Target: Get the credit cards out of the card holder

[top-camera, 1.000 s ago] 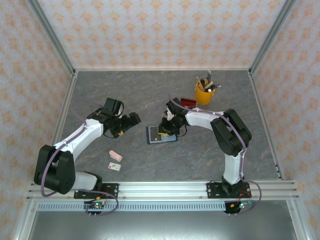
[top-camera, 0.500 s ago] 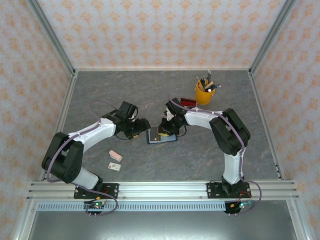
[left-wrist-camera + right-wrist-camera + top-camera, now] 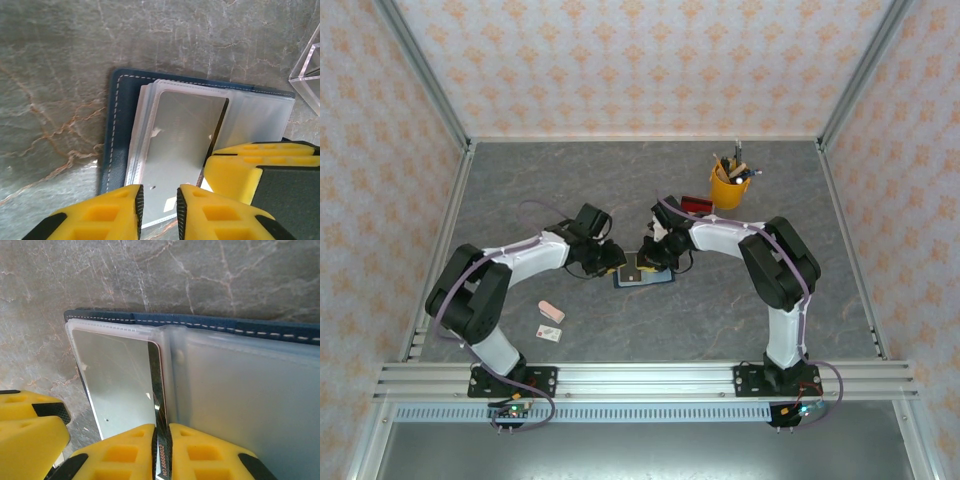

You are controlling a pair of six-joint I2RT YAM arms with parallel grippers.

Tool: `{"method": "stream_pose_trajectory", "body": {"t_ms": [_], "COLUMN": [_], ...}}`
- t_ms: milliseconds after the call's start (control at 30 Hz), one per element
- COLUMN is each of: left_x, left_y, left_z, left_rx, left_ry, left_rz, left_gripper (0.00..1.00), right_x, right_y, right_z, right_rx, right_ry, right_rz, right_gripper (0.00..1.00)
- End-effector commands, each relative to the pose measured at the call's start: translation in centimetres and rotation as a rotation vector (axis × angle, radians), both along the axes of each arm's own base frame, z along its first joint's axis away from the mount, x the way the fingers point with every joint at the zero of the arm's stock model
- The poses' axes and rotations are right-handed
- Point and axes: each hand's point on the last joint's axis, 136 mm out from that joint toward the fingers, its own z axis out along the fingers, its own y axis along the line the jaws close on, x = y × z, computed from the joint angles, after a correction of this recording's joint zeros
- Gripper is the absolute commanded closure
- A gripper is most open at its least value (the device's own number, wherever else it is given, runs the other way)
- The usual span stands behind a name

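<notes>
Nearest on the grey table point(image 3: 740, 320), a white card point(image 3: 549, 333) and a pink block point(image 3: 551, 312) lie left of centre, well apart from the work. Further in, at the middle of the table, the navy holder point(image 3: 650, 280) is laid open and flat, with its clear sleeves point(image 3: 240, 400) uppermost and both grippers lowered over it. The right gripper point(image 3: 161, 440) is slightly open over the edge of a grey card point(image 3: 120, 385) beside the fold, and a printed number is seen on that edge. The left gripper point(image 3: 159, 200) is set over the holder's outer edge, its fingers narrowly parted and nothing grasped between them, as far as can be seen. The task is judged to be at an early stage: no card is gripped yet, none appears to be out, and the sleeves are left to be emptied. Beyond the holder a clear tray with a red part point(image 3: 695, 206) is placed, and furthest back a yellow cup of pens point(image 3: 727, 188). Whether the left fingers touch the holder cannot be told. How much of the card is inside its sleeve is hard to judge through the glare, and any further cards are hidden by the stacked, cloudy sleeves.
</notes>
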Motion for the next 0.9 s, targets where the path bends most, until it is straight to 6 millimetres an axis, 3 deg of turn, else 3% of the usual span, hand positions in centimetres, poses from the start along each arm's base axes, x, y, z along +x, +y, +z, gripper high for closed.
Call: {"method": "stream_pose_trajectory", "body": {"t_ms": [0,167,867], "left_x": [0.9,1.2,-0.1], "left_y": [-0.6,0.3,0.4], "left_z": [0.3,-0.5,-3.7], "left_rx": [-0.003,0.071,0.088], "left_ry": [-0.022,-0.017,0.077], "left_rz": [-0.014,-0.012,-0.002], "left_gripper": [0.74,0.75,0.89], "right_x": [-0.2,-0.2,-0.3], "right_y": [-0.6,-0.7,-0.1], "right_z": [-1.0,-1.1,-0.6], "right_rx": [-0.038,-0.042,0.026], "right_ry": [0.004,0.002,-0.028], "right_rz": [0.002,-0.001,0.017], "right_gripper": [0.84,0.83,0.81]}}
